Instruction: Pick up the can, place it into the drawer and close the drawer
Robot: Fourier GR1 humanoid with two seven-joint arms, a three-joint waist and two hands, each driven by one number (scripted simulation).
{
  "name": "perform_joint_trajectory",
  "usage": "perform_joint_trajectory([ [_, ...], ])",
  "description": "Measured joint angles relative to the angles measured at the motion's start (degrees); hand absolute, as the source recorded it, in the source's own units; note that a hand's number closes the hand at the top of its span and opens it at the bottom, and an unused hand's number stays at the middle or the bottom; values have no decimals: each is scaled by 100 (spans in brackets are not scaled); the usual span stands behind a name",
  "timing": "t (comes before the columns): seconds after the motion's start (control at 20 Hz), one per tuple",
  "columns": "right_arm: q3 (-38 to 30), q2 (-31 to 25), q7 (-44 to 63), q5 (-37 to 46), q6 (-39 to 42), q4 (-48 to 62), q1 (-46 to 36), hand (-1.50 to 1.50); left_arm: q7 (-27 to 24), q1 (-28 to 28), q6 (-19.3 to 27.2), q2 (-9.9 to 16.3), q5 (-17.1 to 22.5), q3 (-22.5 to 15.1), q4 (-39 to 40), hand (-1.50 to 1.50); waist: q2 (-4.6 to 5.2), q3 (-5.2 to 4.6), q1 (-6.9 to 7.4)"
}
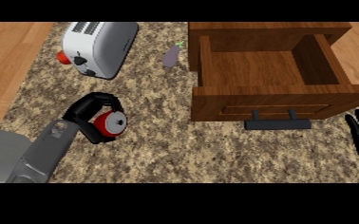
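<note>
Head view: the left hand point(89, 111) curls its fingers and thumb round the red can point(111, 124), low on the speckled counter point(168, 147), left of the open wooden drawer point(259, 69) (black handle point(277, 123) facing us). The right hand point(353, 130) barely shows at the right edge; its fingers' state cannot be told.

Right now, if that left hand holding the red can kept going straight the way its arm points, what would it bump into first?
Probably the small purple eggplant. The left hand, fingers curled round the can, points up and right along the counter; the open drawer lies right of that line. Depth is hard to judge.
</note>
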Motion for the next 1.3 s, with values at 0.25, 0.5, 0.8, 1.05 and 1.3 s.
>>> perform_joint_trajectory([
  [0.25, -116, -38, 62, -73, -5, 29, -32, -150, 308, 81, 230, -133, 465, 350, -230, 150, -25, 6, 85],
  [0.5, -143, 20, 10, -41, -19, -35, 129, -150, 451, 316, 1587, -361, 1287, 1311, -218, 150, -62, 13, 194],
  [0.8, -287, -2, 19, -178, 39, -155, 251, -150, 1119, 446, 2559, -883, 1682, 1481, -1350, 150, -89, 21, 224],
  [1.05, -370, -13, -23, -215, 92, -117, 266, -150, 2048, 634, 3131, -1318, 1641, 1099, -2840, 150, -87, 19, 217],
  [1.3, -422, -68, 60, -186, 41, -106, 126, -150, 3149, 776, 3655, -1634, 1516, 531, -4404, 150, -76, 17, 200],
])
